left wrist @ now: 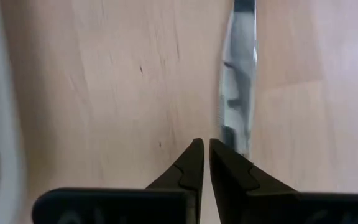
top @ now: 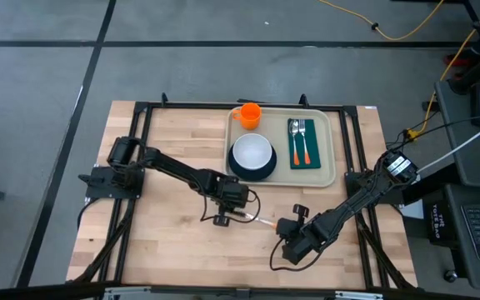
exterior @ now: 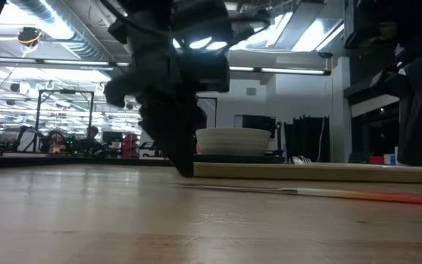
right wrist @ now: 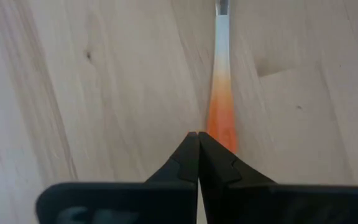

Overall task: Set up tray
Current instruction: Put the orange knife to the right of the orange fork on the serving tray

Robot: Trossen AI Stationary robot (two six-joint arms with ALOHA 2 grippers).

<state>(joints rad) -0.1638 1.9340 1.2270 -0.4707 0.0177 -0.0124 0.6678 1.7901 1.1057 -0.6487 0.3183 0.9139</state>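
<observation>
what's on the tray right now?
On the tray: an orange cup, a white bowl sitting on a dark plate, and a green napkin carrying two orange-handled utensils. The plate's centre is hidden under the bowl.

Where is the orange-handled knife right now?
In the high view the knife lies flat on the bare table, outside the tray, between the left gripper and the right gripper.

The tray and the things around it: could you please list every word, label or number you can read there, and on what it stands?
None can be read.
The tray, cup, bowl, napkin and knife show no lettering.
A white label on the right arm is too small to read.
Signs in the room behind, in the low view, are too blurred.
</observation>
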